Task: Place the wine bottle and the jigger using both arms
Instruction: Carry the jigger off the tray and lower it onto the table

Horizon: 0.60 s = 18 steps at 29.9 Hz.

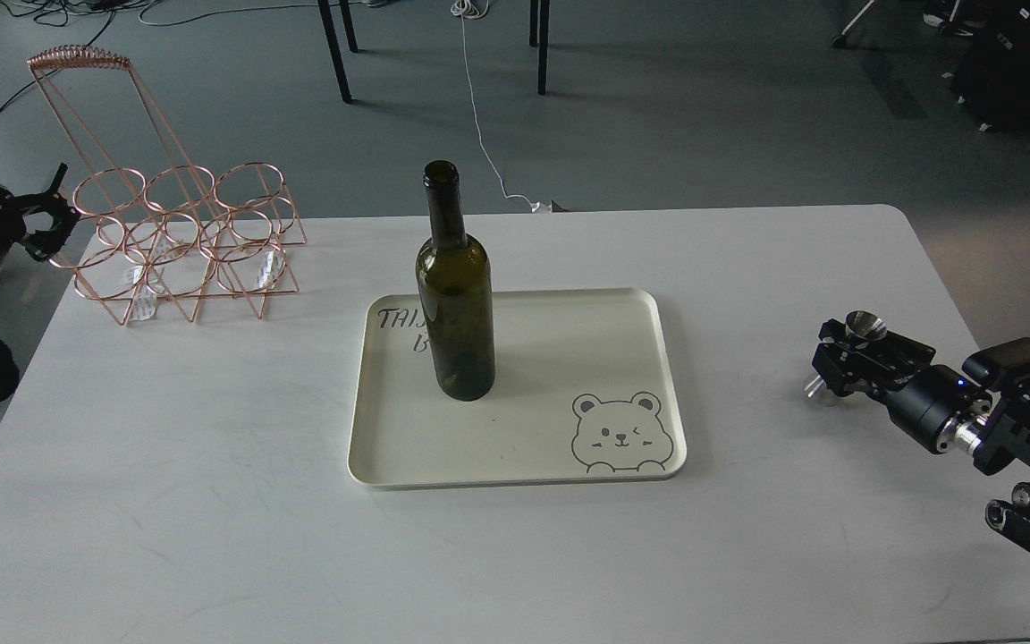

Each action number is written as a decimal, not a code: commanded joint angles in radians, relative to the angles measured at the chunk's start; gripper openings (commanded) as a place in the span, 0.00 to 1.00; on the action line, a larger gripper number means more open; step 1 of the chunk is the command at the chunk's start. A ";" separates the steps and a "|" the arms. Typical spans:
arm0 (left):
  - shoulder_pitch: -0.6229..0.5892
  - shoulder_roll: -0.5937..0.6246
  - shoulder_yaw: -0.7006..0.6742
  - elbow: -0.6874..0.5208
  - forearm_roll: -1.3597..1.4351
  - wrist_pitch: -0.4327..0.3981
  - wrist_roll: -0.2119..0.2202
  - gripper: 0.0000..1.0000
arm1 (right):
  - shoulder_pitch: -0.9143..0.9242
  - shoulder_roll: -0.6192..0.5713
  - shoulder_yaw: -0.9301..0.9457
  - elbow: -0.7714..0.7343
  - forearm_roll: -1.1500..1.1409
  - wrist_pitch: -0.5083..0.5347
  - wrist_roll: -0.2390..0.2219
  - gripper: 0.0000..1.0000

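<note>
A dark green wine bottle (454,304) stands upright on the left part of a cream tray (569,340) with a bear drawing. My right gripper (841,360) is over the table's right side, well apart from the tray. It is shut on a small silver jigger (864,326), whose upper cup shows above the fingers and lower end below them. My left gripper (52,220) is at the far left edge, beside the copper rack, open and empty.
A copper wire bottle rack (180,241) stands at the table's back left. The white table (211,501) has a rounded right edge beside my right arm. Chair legs and cables are on the floor behind.
</note>
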 commanded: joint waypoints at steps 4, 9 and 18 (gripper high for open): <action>0.000 0.002 -0.005 0.000 0.000 0.000 -0.002 0.98 | 0.001 -0.001 -0.003 0.004 0.000 0.000 0.000 0.36; 0.000 0.002 -0.008 0.000 0.000 0.000 -0.002 0.98 | 0.000 -0.001 -0.009 0.004 0.000 0.000 0.000 0.37; 0.000 0.003 -0.008 0.000 0.000 0.000 -0.002 0.98 | -0.007 -0.003 -0.013 0.012 -0.001 0.000 0.000 0.47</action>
